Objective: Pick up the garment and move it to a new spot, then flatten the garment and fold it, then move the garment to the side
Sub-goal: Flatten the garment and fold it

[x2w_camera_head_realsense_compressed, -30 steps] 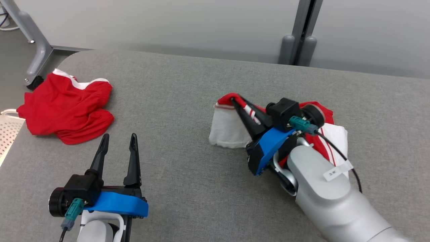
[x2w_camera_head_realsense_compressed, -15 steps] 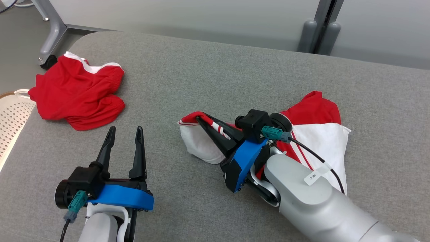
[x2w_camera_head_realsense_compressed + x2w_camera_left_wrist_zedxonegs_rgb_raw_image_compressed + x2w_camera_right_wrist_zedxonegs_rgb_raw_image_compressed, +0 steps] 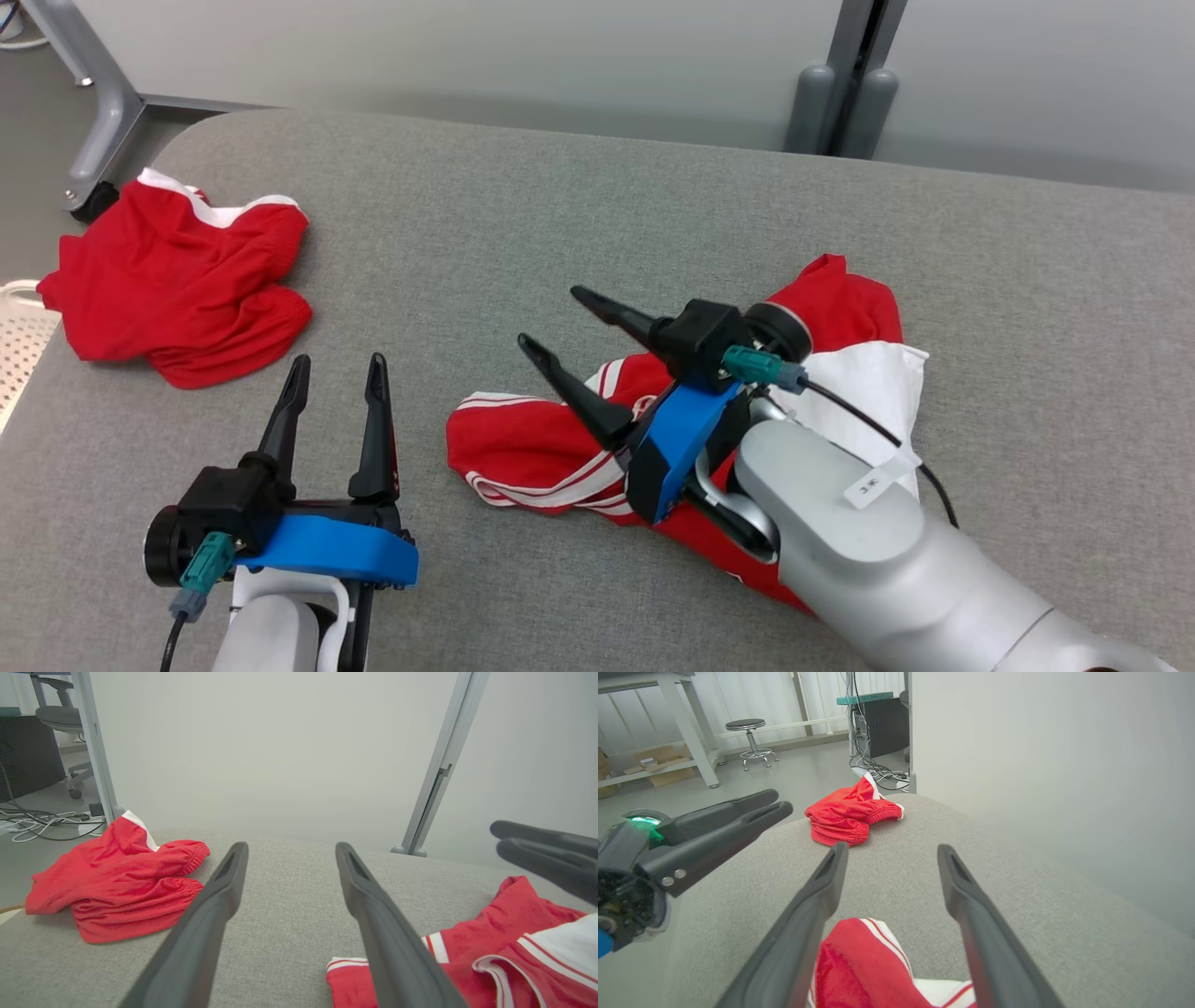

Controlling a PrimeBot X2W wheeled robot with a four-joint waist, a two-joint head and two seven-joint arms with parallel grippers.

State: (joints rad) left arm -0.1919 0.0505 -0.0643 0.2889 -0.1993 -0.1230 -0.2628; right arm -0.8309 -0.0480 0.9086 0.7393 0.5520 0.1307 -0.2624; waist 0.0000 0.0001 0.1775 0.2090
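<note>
Right pincer (image 3: 892, 848) spread wide over garment (image 3: 859, 966).

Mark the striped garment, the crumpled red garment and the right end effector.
striped garment (image 3: 509, 448): head view, its red left panel.
crumpled red garment (image 3: 177, 294): head view, middle of the heap.
right end effector (image 3: 549, 316): head view, midway between its spread fingertips.

Arm hardware, head view.
The left end effector (image 3: 337, 359), lower left, and right end effector (image 3: 551, 316), centre: dark tapered fingers (image 3: 279, 420), blue brackets (image 3: 327, 555), teal connectors (image 3: 207, 569), black cables (image 3: 868, 425); silver forearm (image 3: 868, 569) labelled.

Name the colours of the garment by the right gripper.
Garment: red and white, striped trim; head view.
</note>
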